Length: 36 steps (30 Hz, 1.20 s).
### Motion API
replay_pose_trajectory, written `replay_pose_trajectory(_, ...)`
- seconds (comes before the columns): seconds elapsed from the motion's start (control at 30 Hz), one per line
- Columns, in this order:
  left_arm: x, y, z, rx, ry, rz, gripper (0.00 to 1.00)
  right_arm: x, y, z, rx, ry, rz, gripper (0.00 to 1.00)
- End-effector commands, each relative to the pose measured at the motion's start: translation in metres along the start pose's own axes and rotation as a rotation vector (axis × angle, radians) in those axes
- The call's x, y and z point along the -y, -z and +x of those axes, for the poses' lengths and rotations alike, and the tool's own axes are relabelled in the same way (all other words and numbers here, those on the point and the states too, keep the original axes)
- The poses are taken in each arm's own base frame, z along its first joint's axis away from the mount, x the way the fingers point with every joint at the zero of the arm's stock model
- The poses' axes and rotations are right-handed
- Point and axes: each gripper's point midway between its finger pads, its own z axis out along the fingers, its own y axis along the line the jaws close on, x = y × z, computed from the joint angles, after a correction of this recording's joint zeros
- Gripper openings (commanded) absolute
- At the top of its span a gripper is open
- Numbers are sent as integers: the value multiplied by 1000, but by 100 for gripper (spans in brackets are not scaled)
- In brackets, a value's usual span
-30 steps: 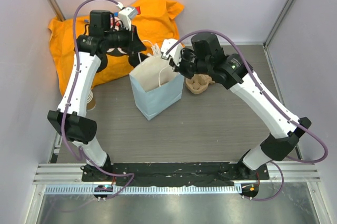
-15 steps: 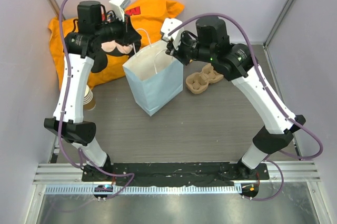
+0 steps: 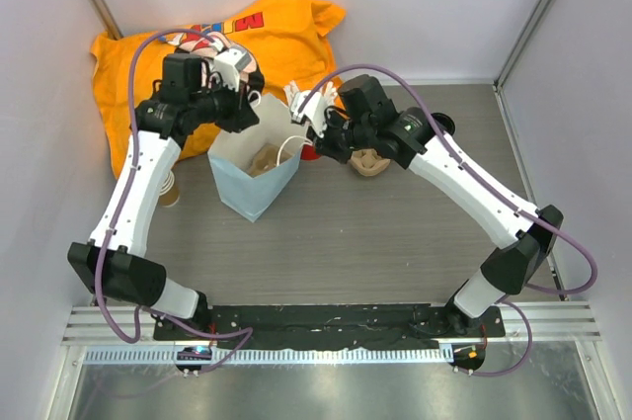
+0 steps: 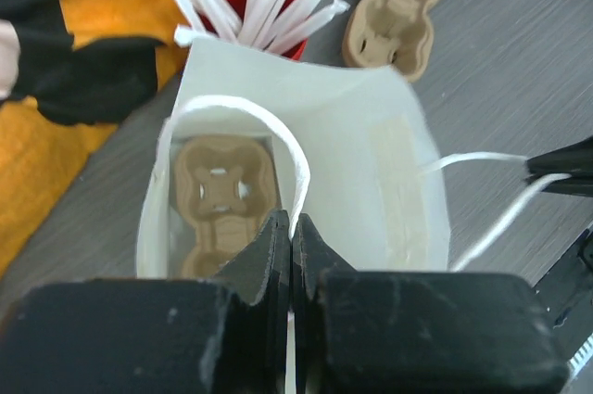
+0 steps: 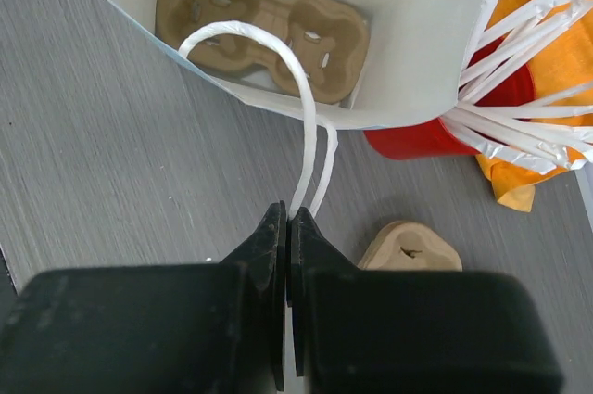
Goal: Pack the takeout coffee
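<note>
I have both pincers clenched on the handles of the white paper bag (image 3: 242,188), which stands on the grey bench (image 3: 375,242) left of centre, toward the rear edge. The left pincer (image 4: 292,225) is pinched shut on one white string handle (image 4: 269,130), at the bag's side nearest the bench's rear left corner. The right pincer (image 5: 287,218) grips the opposite handle (image 5: 255,37), whose two strands run down into its closed tips.

The bag's mouth is held open between the two pincers. Through it I see a brown pulp cup carrier (image 4: 218,190) lying flat on the bag's bottom. A second pulp carrier (image 3: 370,161) lies on the bench just right of the bag, partly under the right arm.

A red cup (image 5: 417,139) full of white sticks (image 5: 519,32) stands just behind the bag. An orange cloth (image 3: 286,35) is heaped in the rear left corner. A stack of brown paper cups (image 3: 170,188) stands at the left edge.

I cannot place the takeout coffee for sure. A dark round shape (image 3: 441,124) shows behind the right arm near the rear edge, and I cannot tell whether that is its lid
</note>
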Motion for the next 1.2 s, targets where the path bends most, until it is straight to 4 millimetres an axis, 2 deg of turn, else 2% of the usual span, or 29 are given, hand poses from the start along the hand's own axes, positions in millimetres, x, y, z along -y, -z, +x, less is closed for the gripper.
replay_pose_trajectory(0.0, -9, 4, -19, 74, -64, -49, 2, 16, 24, -47, 162, 6, 71, 1)
replay_pose_trajectory(0.1, -10, 13, -34, 119, -68, -78, 2, 20, 28, -58, 183, 5, 81, 1)
replay_pose_trajectory(0.23, -18, 24, -49, 174, -62, -143, 2, 25, 31, -67, 199, 7, 94, 10)
replay_pose_trajectory(0.27, -20, 28, -53, 192, -63, -161, 2, 26, 31, -68, 199, 4, 96, 21)
replay_pose_trajectory(0.33, -26, 32, -56, 208, -58, -196, 2, 28, 34, -72, 209, 4, 103, 35)
replay_pose_trajectory(0.37, -28, 34, -58, 217, -55, -208, 2, 28, 35, -73, 208, 2, 106, 45)
replay_pose_trajectory(0.47, -34, 38, -62, 231, -52, -229, 2, 32, 42, -78, 218, -2, 126, 60)
replay_pose_trajectory(0.57, -38, 41, -67, 245, -55, -250, 2, 36, 50, -81, 223, -2, 148, 66)
replay_pose_trajectory(0.8, -61, 50, -77, 283, -1, -367, 2, 39, 63, -81, 234, -12, 174, 69)
replay_pose_trajectory(1.0, -93, 55, -77, 285, 27, -453, 2, 38, 66, -80, 236, -14, 178, 69)
replay_pose_trajectory(1.13, -112, 50, -74, 274, 30, -484, 10, 38, 68, -82, 243, -15, 178, 69)
replay_pose_trajectory(1.17, -118, 45, -71, 262, 38, -491, 16, 38, 67, -81, 240, -21, 177, 69)
